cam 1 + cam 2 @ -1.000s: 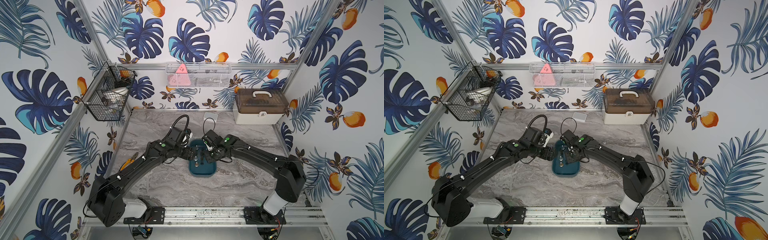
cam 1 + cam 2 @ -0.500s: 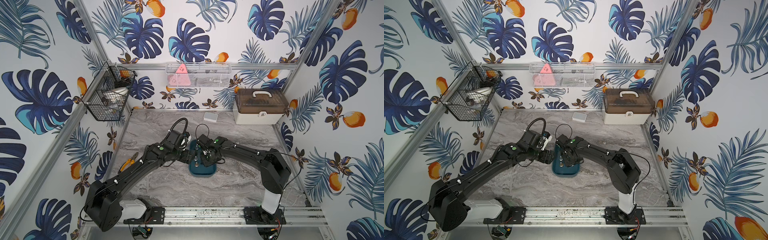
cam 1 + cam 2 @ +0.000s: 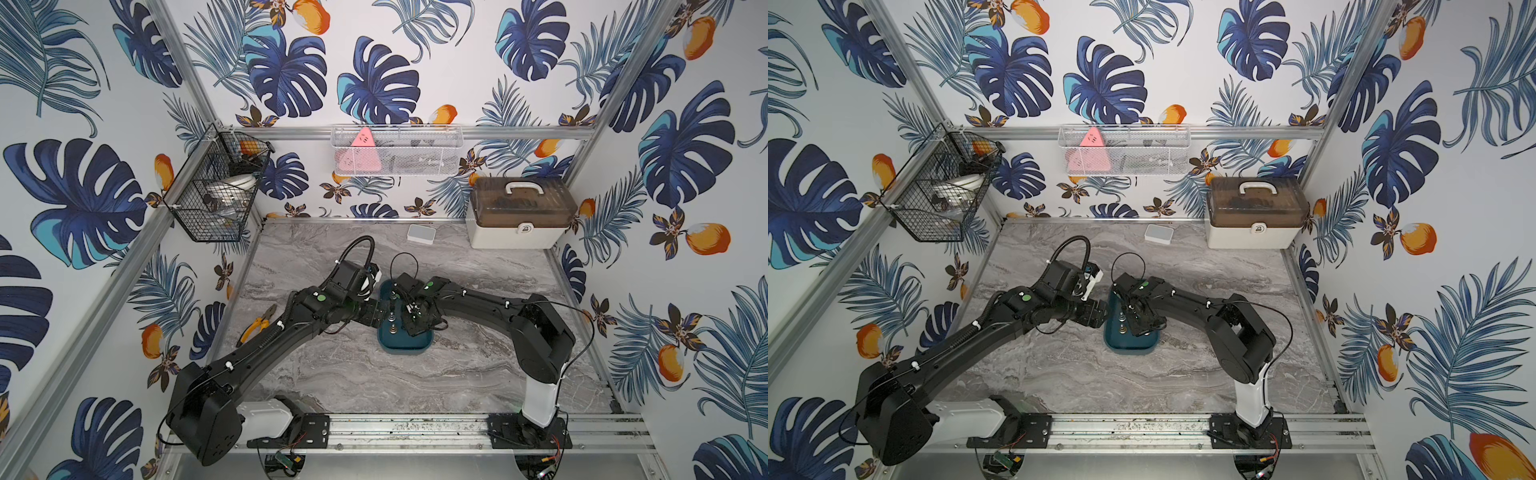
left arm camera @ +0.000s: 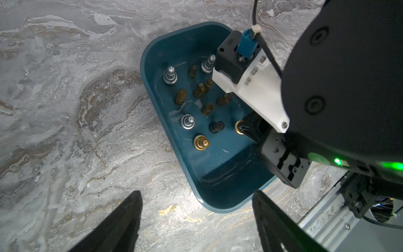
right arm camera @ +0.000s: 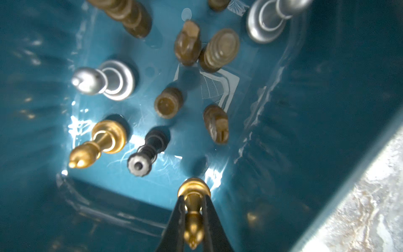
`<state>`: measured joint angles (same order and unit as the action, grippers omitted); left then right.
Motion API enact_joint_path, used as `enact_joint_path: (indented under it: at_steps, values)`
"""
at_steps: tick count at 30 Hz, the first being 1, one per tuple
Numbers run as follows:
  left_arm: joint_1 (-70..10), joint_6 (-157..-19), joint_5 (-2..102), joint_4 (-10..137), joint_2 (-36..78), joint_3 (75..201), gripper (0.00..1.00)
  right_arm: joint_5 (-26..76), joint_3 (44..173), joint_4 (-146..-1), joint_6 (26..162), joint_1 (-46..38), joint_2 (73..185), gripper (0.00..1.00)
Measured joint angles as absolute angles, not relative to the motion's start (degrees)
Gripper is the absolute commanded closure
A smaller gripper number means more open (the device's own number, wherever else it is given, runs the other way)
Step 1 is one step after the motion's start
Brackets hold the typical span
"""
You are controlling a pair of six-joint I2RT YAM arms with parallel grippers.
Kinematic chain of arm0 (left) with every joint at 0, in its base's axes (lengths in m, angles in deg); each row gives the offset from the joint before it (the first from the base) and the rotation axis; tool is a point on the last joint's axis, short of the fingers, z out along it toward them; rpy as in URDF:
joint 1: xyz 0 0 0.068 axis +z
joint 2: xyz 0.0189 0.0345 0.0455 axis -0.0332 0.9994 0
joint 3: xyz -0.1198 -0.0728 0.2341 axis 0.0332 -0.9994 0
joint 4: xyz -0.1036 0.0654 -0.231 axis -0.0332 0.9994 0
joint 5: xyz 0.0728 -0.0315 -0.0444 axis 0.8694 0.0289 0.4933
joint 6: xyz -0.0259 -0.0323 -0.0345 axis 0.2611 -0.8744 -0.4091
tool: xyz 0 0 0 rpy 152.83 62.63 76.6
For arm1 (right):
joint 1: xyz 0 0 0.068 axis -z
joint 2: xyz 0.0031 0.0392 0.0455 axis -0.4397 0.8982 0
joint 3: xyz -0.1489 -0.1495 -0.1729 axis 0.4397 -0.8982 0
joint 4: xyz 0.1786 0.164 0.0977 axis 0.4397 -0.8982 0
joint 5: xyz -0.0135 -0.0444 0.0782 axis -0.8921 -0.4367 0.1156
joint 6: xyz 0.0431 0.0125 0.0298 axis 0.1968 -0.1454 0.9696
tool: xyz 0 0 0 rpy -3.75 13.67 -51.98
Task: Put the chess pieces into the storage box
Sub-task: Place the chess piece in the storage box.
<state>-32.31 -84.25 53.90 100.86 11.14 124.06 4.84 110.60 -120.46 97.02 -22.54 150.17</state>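
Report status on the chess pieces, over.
Right gripper shut on gold chess piece, low inside teal storage box. Left gripper open, empty, at box edge. Other pieces stand clear.

Twelve chess pieces (image 4: 207, 109) show in the left wrist view: six brown pieces (image 4: 181, 97), three silver pieces (image 4: 187, 121), two gold pieces (image 4: 201, 142) and one black piece (image 4: 216, 127). There is one storage box (image 4: 218, 170), one white case (image 3: 515, 235), one small flat white box (image 3: 421, 232), one black wire basket (image 3: 199, 224), one white mesh basket (image 3: 415, 162), one pair of pliers (image 3: 259, 324), and two tools: left tool (image 4: 196, 194), right tool (image 5: 193, 198).
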Motion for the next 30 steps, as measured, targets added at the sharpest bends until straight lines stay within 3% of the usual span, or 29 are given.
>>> enact_joint_path:
  at_steps: [19, 30]
  values:
    - [-32.3, -84.2, 54.1, 100.9, 11.1, 124.1, 0.17, 4.6, 109.3, -117.4, 97.0, -22.3, 151.2, 0.87]
    - [-32.3, -84.2, 54.1, 100.9, 11.1, 124.1, 0.17, 4.0, 109.1, -117.0, 97.0, -22.3, 151.0, 0.70]
